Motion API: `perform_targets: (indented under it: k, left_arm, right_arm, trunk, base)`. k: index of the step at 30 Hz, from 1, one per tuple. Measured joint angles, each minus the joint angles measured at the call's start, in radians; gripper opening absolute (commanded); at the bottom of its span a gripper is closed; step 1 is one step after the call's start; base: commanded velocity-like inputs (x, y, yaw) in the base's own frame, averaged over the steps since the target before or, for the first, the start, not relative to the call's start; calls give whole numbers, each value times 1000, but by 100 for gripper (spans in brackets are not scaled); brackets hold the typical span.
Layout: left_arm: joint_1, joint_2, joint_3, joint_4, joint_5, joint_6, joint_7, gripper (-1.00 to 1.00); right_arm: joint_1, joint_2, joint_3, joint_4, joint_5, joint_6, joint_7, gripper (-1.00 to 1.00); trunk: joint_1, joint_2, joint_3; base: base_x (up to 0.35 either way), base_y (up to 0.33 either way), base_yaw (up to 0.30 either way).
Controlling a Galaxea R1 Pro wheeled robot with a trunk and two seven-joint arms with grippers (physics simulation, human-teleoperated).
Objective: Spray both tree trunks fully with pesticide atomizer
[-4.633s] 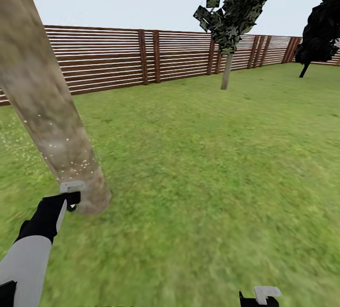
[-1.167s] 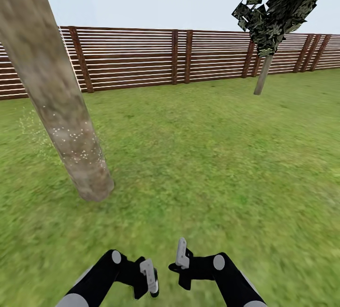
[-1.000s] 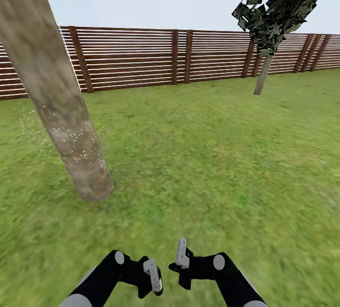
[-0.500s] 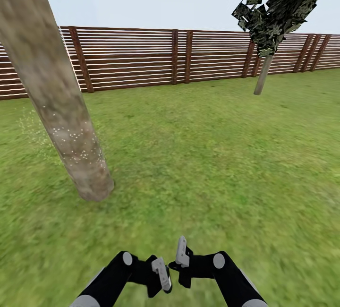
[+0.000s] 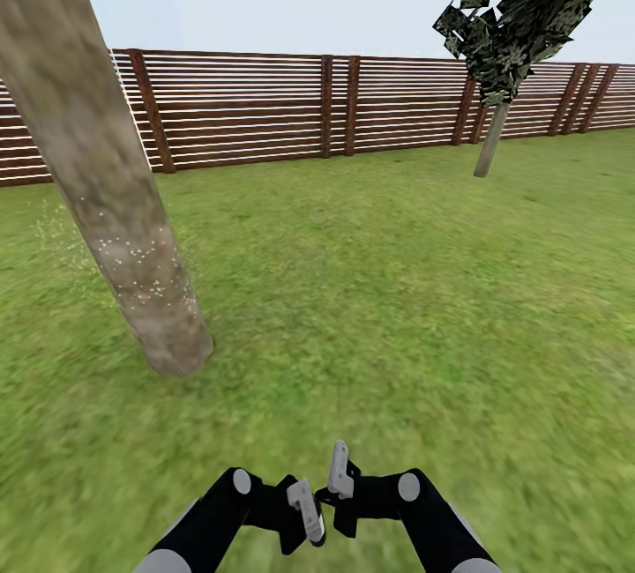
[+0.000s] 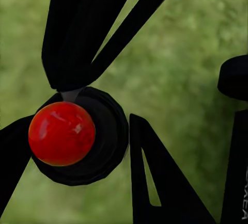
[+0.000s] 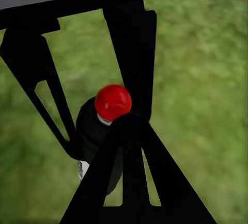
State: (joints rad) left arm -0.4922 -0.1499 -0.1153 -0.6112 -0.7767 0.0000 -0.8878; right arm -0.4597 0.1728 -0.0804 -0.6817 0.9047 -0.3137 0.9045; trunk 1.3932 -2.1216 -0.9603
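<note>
both black pincers low over the blurry green grass floor point(image 5: 397, 308), nearly touching.
left pincer point(image 5: 304, 516) clamps the dark, red-tipped atomizer point(image 6: 77, 136); right pincer point(image 5: 339, 485) beside it, fingers closed; speckled grey-brown trunk point(image 5: 115, 212) left.

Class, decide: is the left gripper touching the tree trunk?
Apart. The head view shows a wide stretch of grass between the left gripper and the trunk.

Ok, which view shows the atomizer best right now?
Right wrist view: the atomizer appears side-on, dark body and red cap both visible. The left wrist view looks down on its red cap at close range. The head view leaves it unclear.
</note>
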Motion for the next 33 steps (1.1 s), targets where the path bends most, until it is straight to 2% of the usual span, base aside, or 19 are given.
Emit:
perform_targets:
  k: [7, 11, 12, 13, 14, 15, 16, 17, 19, 21, 22, 23, 24, 25, 26, 28, 29, 30, 33]
  left_arm:
    - [1, 23, 5, 1, -4, -1, 0, -100]
    - [13, 140, 3, 1, -17, -3, -1, -100]
    - [16, 184, 6, 1, -11, -4, -3, -100]
    - [18, 251, 6, 1, -21, -4, -3, -100]
    - [19, 288, 6, 1, -19, -4, -2, -100]
    - [19, 334, 8, 1, -10, -3, -1, -100]
    - [20, 365, 15, 1, -6, -2, 2, -100]
    - [20, 375, 64, 1, 23, -2, 24, -100]
    - [20, 378, 187, 23, 80, -1, 125, -100]
    - [21, 372, 289, 106, 131, -6, 237, -100]
    - [21, 369, 337, 159, 181, -39, 304, -100]
    - [21, 367, 383, 269, 274, -165, 419, -100]
    - [21, 367, 396, 367, 344, -271, 504, -100]
    - [22, 366, 401, 414, 380, -321, 545, -100]
    - [33, 366, 406, 472, 425, -403, 599, -100]
    - [71, 366, 411, 522, 504, -554, 655, -100]
    - [90, 366, 411, 531, 538, -597, 661, -100]
    - [119, 366, 417, 538, 600, -641, 667, -100]
    - [143, 372, 410, 545, 644, -666, 670, -100]
  right_arm:
    - [0, 0, 0, 1, 0, 0, 0, -100]
    - [0, 0, 0, 3, 1, 0, 0, -100]
    - [0, 0, 0, 5, 2, 0, 0, -100]
    - [0, 0, -1, 7, 3, -1, -1, -100]
    - [0, 0, -2, 10, 5, -1, -1, 100]
    - [0, 0, -1, 11, 7, -3, -1, 100]
    - [0, 0, -1, 12, 7, -4, -4, 100]
    - [0, -5, -4, 14, 7, -4, -14, 100]
    - [3, -82, -5, 66, 8, -4, -79, 100]
    - [6, -144, -8, 217, 4, -6, -237, 100]
    - [6, -167, -25, 324, -9, -7, -388, 100]
    - [6, -187, -123, 486, -92, -12, -683, 100]
    - [11, -194, -190, 594, -178, -39, -915, 100]
    - [11, -195, -208, 616, -215, -68, -1015, 100]
    - [29, -194, -224, 633, -256, -151, -1099, 100]
    - [53, -196, -241, 646, -307, -321, -1165, 100]
    - [65, -197, -243, 647, -333, -361, -1174, 100]
    - [85, -198, -247, 648, -391, -413, -1183, 100]
    - [99, -194, -243, 648, -442, -445, -1185, 100]
  trunk:
    - [0, 0, 0]
    - [0, 0, 0]
    - [0, 0, 0]
    - [0, 0, 0]
    - [0, 0, 0]
    - [0, 0, 0]
    - [0, 0, 0]
    - [0, 0, 0]
    - [0, 0, 0]
    - [0, 0, 0]
    - [0, 0, 0]
    - [0, 0, 0]
    - [0, 0, -1]
    - [0, 0, 0]
    - [0, 0, 0]
    - [0, 0, 0]
    - [0, 0, 0]
    - [0, 0, 0]
    - [0, 0, 0]
  base:
    - [0, 0, 0]
    - [0, 0, 0]
    - [0, 0, 0]
    - [0, 0, 0]
    - [0, 0, 0]
    - [0, 0, 0]
    - [0, 0, 0]
    - [0, 0, 0]
    - [0, 0, 0]
    - [0, 0, 0]
    - [0, 0, 0]
    - [0, 0, 0]
    - [0, 0, 0]
    - [0, 0, 0]
    - [0, 0, 0]
    - [0, 0, 0]
    - [0, 0, 0]
    - [0, 0, 0]
    - [0, 0, 0]
